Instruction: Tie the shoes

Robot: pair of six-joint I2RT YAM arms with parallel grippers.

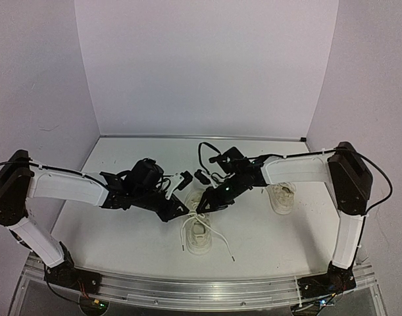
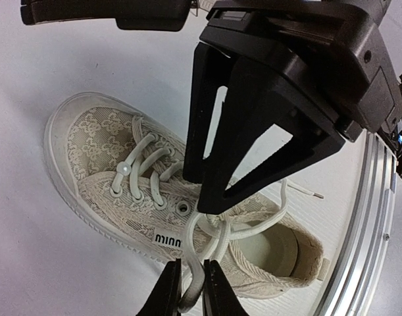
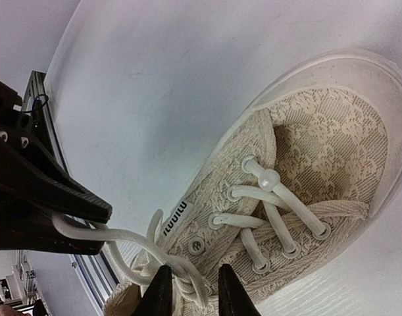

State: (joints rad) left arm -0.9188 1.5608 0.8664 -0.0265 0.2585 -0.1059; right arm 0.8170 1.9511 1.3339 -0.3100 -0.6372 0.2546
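One of the shoes (image 1: 199,238) (image 2: 102,141) (image 3: 319,138), cream lace fabric, lies at the near centre of the table with its toe pointing away. Its white laces (image 2: 217,232) (image 3: 122,236) cross in a loose knot over the tongue, and loose ends trail toward the front edge (image 1: 222,249). My left gripper (image 1: 181,209) (image 2: 191,293) (image 3: 95,227) is shut on a loop of lace at the shoe's left side. My right gripper (image 1: 202,207) (image 2: 202,194) (image 3: 191,289) hangs over the knot, its fingers narrowly apart with lace strands between them. The other shoe (image 1: 281,197) stands under the right arm.
An aluminium rail (image 1: 201,289) (image 2: 365,230) runs along the table's near edge, close behind the shoe's heel. White walls (image 1: 207,66) close in the back and sides. A black cable (image 1: 204,155) loops above the right wrist.
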